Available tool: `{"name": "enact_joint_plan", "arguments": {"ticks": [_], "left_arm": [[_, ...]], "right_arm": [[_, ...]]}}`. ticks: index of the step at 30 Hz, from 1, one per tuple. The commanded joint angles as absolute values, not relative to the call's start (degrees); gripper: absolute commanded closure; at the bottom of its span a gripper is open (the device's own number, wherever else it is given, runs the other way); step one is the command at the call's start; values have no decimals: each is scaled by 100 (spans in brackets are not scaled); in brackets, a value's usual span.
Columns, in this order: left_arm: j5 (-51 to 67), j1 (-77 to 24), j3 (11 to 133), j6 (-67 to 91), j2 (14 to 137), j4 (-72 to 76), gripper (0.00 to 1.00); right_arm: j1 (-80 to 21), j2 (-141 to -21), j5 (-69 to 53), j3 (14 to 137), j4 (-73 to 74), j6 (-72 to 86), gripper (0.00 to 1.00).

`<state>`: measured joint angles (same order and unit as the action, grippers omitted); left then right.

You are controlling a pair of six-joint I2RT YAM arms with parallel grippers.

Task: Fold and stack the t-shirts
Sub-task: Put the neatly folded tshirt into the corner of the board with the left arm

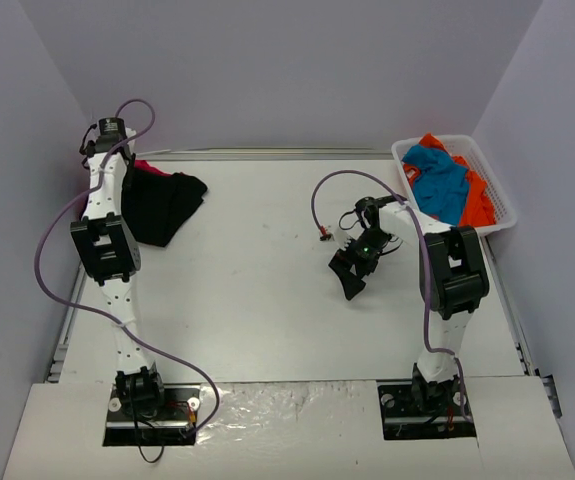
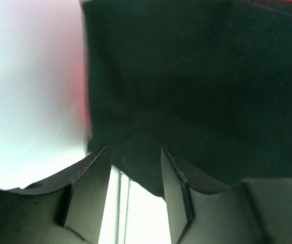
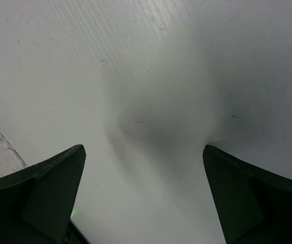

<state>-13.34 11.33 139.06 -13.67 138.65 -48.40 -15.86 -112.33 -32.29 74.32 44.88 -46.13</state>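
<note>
Cloth first: my left hand (image 2: 134, 150) sits part-open at the edge of the black t-shirt (image 2: 196, 86), seemingly gripping nothing; I'd lift clear without snagging, while my right hand (image 3: 143, 152) gapes wide, empty.

Top cam: high behind the arm bases, looks down over the whole table (image 1: 267, 300). Left wrist: tight on the black t-shirt (image 2: 186, 76) at far left; top view shares it. Right wrist: close, facing down at bare mid-right tabletop, also in top view.
</note>
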Motion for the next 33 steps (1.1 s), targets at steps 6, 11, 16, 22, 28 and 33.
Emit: {"name": "enact_joint_plan", "arguments": {"ticks": [6, 11, 16, 22, 28, 33], "left_arm": [[-1573, 1187, 14055, -1608, 13167, -4781, 53], [-942, 1195, 12756, -1512, 12131, -4852, 52], [-62, 1195, 10945, -1485, 11120, -4228, 60], [554, 1204, 9775, -1406, 10750, -4298, 93], [685, 1195, 8975, -1485, 10442, -4359, 98], [826, 1187, 8264, -1643, 10407, -3939, 98]], "right_arm": [[-1661, -12076, -2795, 6891, 4491, -4702, 0], [-1670, -11787, -2900, 6873, 4491, -4737, 0], [-1652, -11716, -2874, 6847, 4482, -4755, 0], [-1652, -11654, -2979, 6829, 4474, -4799, 0], [-1652, -11646, -2927, 6820, 4465, -4808, 0], [-1652, -11575, -2892, 6759, 4456, -4799, 0]]}}
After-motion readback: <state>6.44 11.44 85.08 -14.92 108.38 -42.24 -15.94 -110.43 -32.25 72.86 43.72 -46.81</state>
